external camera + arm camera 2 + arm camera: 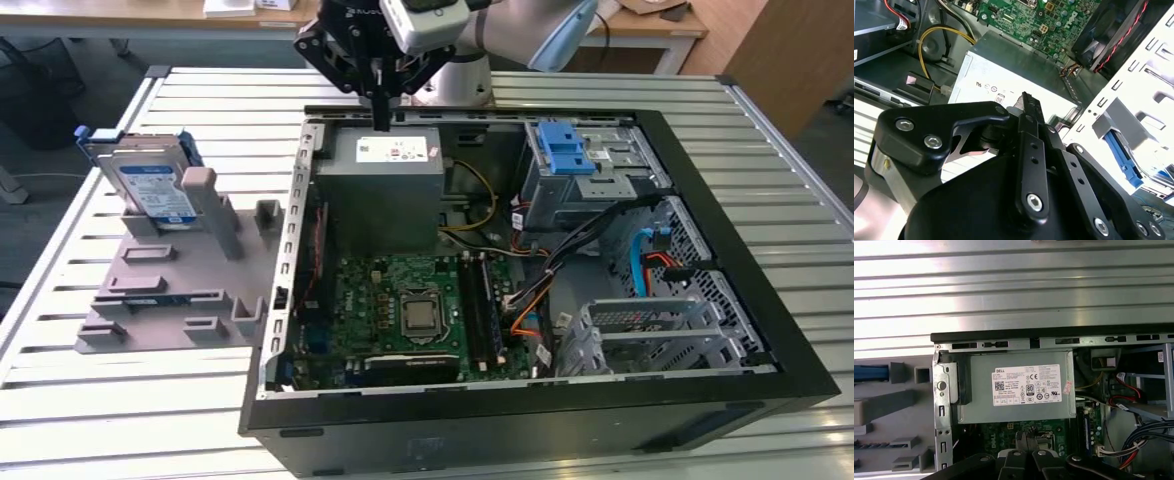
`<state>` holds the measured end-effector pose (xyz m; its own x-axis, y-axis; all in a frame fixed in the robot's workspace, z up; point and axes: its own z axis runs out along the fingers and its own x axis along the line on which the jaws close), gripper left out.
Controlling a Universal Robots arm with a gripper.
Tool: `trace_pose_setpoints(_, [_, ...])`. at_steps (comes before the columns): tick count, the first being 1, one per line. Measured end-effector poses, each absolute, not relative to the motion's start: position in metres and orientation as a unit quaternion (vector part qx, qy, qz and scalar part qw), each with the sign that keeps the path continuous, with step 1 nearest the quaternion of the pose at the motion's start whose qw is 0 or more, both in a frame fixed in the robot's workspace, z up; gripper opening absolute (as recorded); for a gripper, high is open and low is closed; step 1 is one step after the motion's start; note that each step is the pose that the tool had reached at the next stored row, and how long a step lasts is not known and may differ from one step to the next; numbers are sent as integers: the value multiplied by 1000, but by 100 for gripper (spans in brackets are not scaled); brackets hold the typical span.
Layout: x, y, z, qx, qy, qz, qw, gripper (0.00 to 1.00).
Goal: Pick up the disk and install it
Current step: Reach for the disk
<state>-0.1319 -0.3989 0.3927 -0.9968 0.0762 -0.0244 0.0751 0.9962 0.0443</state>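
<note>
The disk point(150, 187) is a silver drive with a white-and-blue label and a blue frame. It stands on edge in a grey holder point(167, 300) on the table, at the exterior view's left, outside the computer case. My gripper point(384, 118) hangs above the back wall of the open case, over the grey power-supply box point(387, 185), well apart from the disk. Its black fingers are shut together with nothing between them, as both wrist views show point(1026, 439) point(1026, 100). In the first wrist view the disk's blue edge point(871, 372) peeks in beside the holder.
The open black computer case point(747, 300) lies on a slatted metal table point(147, 400). Inside are a green motherboard point(414, 300), a drive bay with a blue latch point(567, 150), loose cables point(534, 270) and a perforated metal cage point(654, 335).
</note>
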Motion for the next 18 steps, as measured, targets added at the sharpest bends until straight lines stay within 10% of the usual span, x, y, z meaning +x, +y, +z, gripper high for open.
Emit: trace_pose_setpoints(18, [-136, -399, 392, 38, 999, 22, 13, 11])
